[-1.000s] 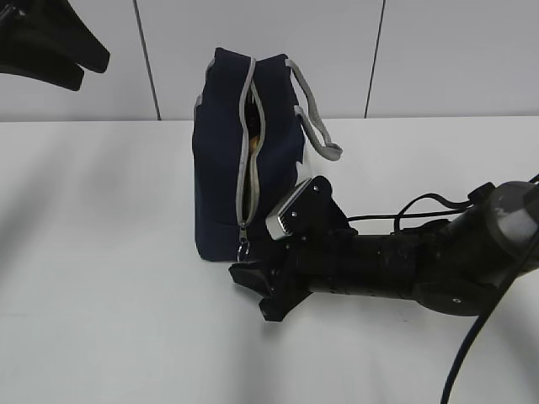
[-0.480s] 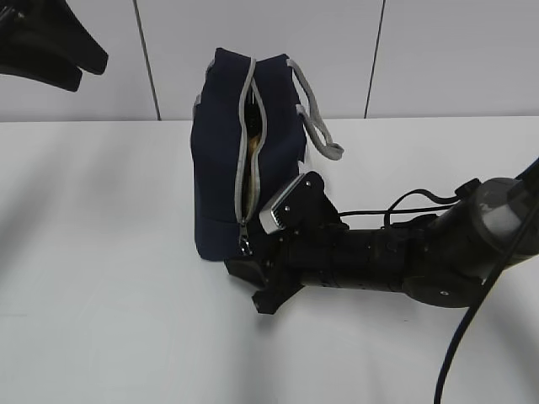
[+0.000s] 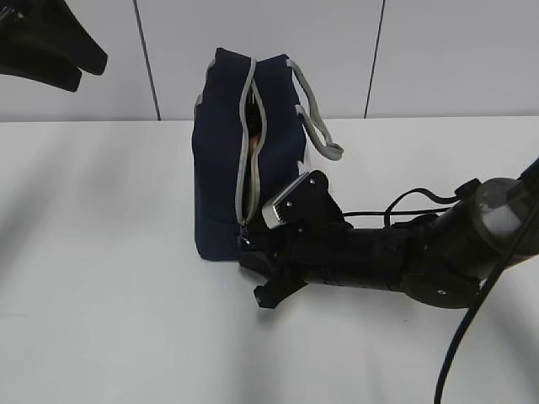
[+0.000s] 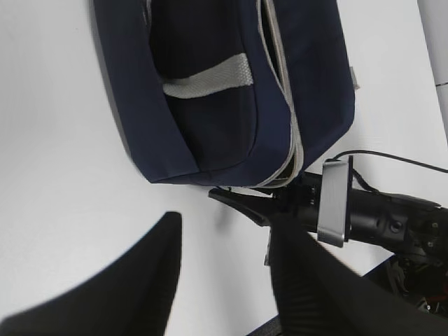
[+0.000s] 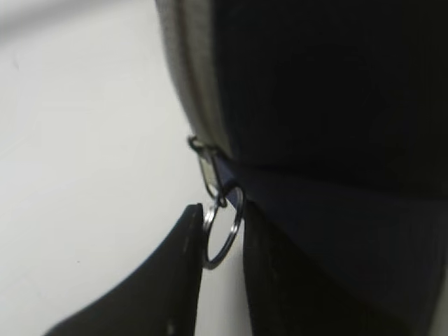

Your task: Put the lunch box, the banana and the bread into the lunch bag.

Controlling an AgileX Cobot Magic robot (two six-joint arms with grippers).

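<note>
Right gripper (image 5: pixel 222 245) is seen nearly closed around the ring pull (image 5: pixel 222 234) of the zipper (image 3: pixel 246 160), low on the lunch bag (image 3: pixel 221 181), which is stood on the white counter (image 3: pixel 109 303). Left gripper (image 4: pixel 224 280) is held half open and empty high up, off to the left of the bag.

right gripper (image 5: pixel 220 241) moved in to the lunch bag (image 3: pixel 223 160), jaws narrowed — around the ring pull (image 5: pixel 222 234)

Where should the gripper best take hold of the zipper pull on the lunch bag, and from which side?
Grip the ring pull across its flat faces, from the table side at the zipper's low end; it hangs free of the lunch bag, and the right gripper already straddles it there.
</note>
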